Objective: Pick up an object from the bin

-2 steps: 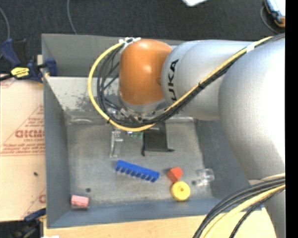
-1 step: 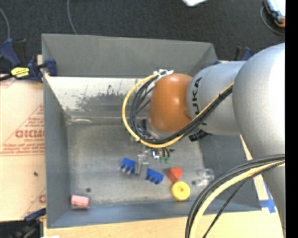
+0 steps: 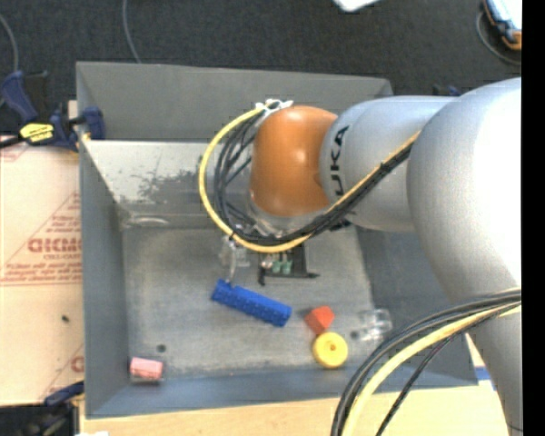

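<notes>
Orange-capped wrist (image 3: 286,162) over bin (image 3: 104,271) centre, blue ridged bar (image 3: 251,304) just beside, open floor leftward, grip state untellable

Grey metal bin (image 3: 104,280), matt, with a dull floor, speckled and scuffed toward the back wall. Blue cylinder (image 3: 251,304) with a rough, pebbled skin, foam-like. Pink block (image 3: 146,368), matt and soft-looking. Yellow ring (image 3: 330,350) and small orange block (image 3: 320,317), smooth, plastic by the look. Clear piece (image 3: 374,323), glassy transparent plastic. Silver arm casing (image 3: 454,180), smooth with a soft sheen. Orange cover (image 3: 286,162), smooth and glossy. Yellow and black cables (image 3: 209,166), smooth-sheathed.
</notes>
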You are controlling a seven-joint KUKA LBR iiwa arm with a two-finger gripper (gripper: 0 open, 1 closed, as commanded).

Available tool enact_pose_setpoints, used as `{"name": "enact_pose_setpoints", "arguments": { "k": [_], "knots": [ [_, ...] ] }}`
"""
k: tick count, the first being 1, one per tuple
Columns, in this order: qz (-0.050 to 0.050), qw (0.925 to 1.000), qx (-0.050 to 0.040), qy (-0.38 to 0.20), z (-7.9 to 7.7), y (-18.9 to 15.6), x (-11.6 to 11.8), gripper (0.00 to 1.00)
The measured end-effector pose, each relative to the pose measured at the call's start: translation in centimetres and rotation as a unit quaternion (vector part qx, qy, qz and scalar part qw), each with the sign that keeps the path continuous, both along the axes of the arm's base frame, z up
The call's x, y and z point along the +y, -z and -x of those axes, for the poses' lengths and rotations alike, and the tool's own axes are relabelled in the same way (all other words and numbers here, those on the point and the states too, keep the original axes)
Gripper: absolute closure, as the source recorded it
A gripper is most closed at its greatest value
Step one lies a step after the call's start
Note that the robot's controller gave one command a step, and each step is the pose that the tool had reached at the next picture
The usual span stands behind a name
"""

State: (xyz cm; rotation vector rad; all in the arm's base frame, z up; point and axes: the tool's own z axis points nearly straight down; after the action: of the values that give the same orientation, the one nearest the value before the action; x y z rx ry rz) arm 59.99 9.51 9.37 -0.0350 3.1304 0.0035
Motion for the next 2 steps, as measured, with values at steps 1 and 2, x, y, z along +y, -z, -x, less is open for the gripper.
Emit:
{"name": "enact_pose_setpoints", "arguments": {
  "k": [1, 2],
  "knots": [
    [0.0, 1.0, 0.0001, 0.001, 0.0, 0.0, 0.0, 1.0],
    [0.001, 0.9985, -0.0021, -0.054, -2.2, -4.0, -11.4, 1.0]
  ]
}}
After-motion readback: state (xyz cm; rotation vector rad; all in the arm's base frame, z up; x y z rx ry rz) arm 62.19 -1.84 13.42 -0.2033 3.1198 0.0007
